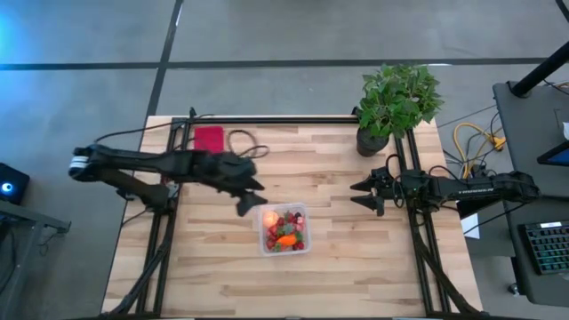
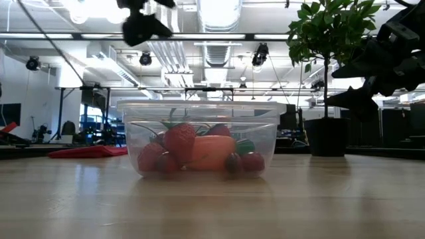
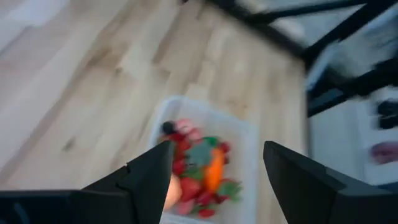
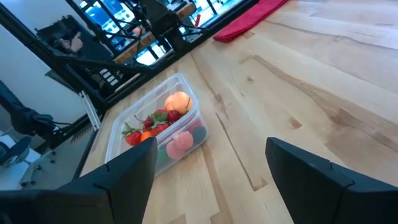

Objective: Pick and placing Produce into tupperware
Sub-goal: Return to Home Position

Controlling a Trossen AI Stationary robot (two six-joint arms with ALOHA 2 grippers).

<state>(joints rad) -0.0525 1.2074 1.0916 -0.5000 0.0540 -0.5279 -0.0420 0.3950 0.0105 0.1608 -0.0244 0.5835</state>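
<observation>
The clear tupperware [image 1: 284, 229] stands on the wooden table, near the middle. Inside lie red berries [image 1: 292, 221], the orange carrot [image 1: 286, 239] and the pale orange-pink round fruit [image 1: 269, 219]. It also shows in the low view [image 2: 199, 147], the left wrist view [image 3: 205, 168] and the right wrist view [image 4: 158, 127]. My left gripper [image 1: 251, 196] hovers open above the table just left of and beyond the tupperware, holding nothing [image 3: 214, 180]. My right gripper [image 1: 362, 196] is open, well right of the tupperware, above the table [image 4: 211, 174].
A red cloth [image 1: 208, 139] and a dark cable [image 1: 244, 142] lie at the far left of the table. A green potted plant [image 1: 396, 102] stands at the far right corner. Bare wood [image 1: 213, 276] spreads along the near side.
</observation>
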